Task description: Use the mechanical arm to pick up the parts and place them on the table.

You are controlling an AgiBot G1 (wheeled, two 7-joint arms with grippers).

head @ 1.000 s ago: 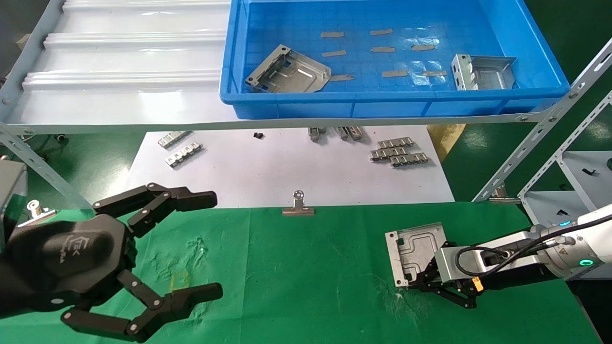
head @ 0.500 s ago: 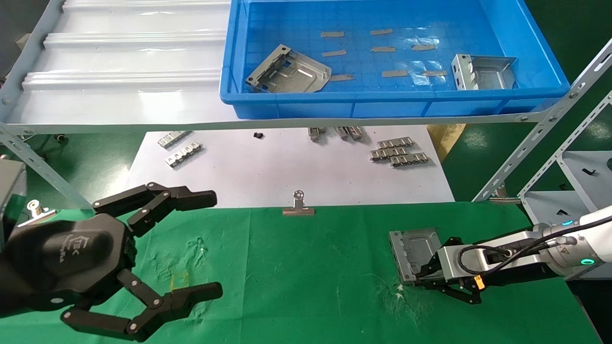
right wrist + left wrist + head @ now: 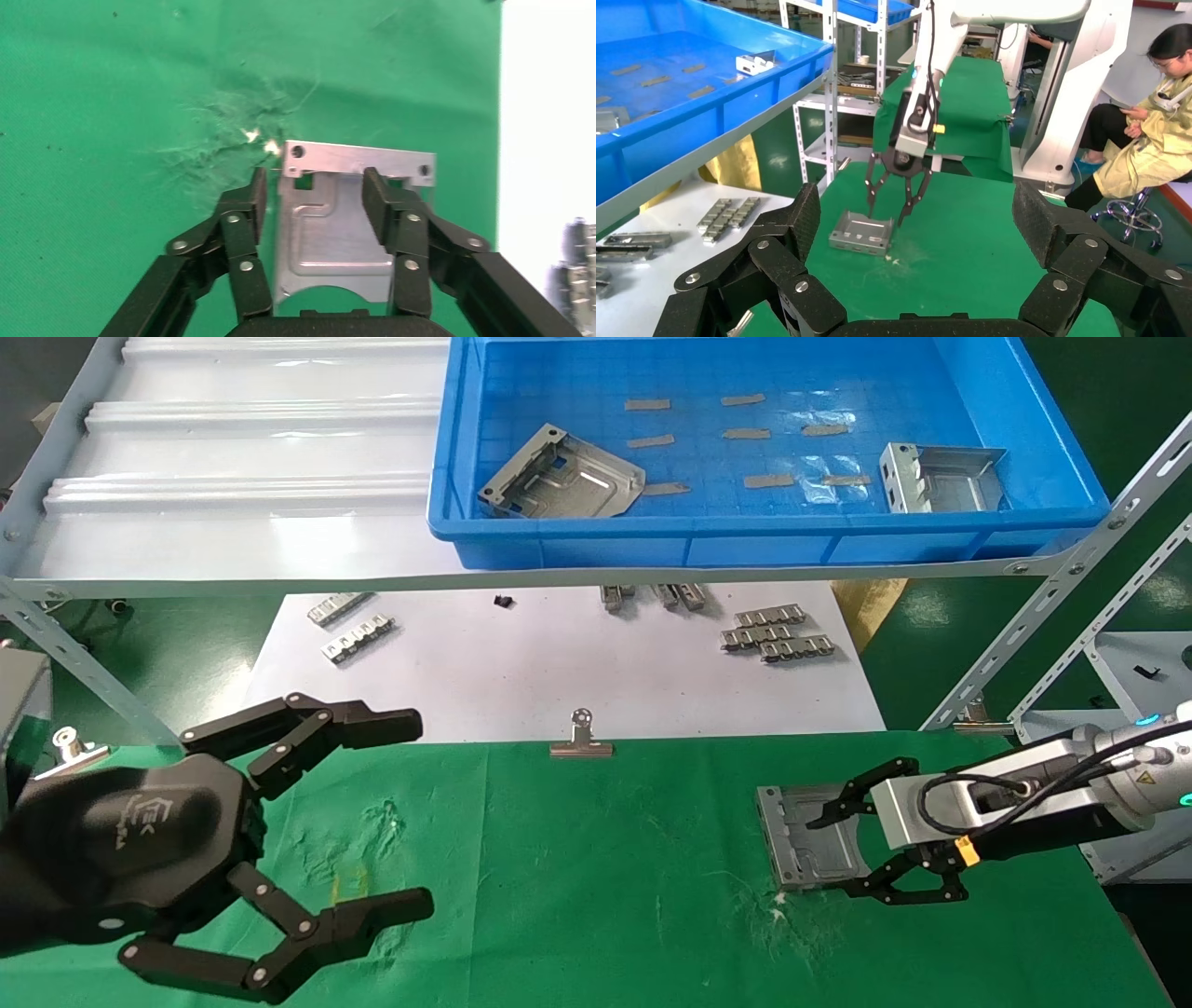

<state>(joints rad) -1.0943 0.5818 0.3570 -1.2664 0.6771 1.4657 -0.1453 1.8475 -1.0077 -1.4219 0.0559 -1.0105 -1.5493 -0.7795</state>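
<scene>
Three parts: two in the bin (image 3: 1071, 514), one (image 3: 810, 836) below the right tool (image 3: 843, 854), spread open, empty.

Even, bright indoor light falls from overhead, with no deep shadows. In the head view, glare streaks the pale ribbed shelf (image 3: 251, 439) at upper left and glints off a clear patch on the floor of the blue bin (image 3: 773, 449) at top centre. The white sheet (image 3: 559, 663) in mid-frame is nearly washed out. A soft shadow sits under the shelf edge. The right wrist view is slightly blurred, its right edge overexposed to white. The left wrist view is sharp, though near black fingers (image 3: 779, 274) along the bottom look soft.
</scene>
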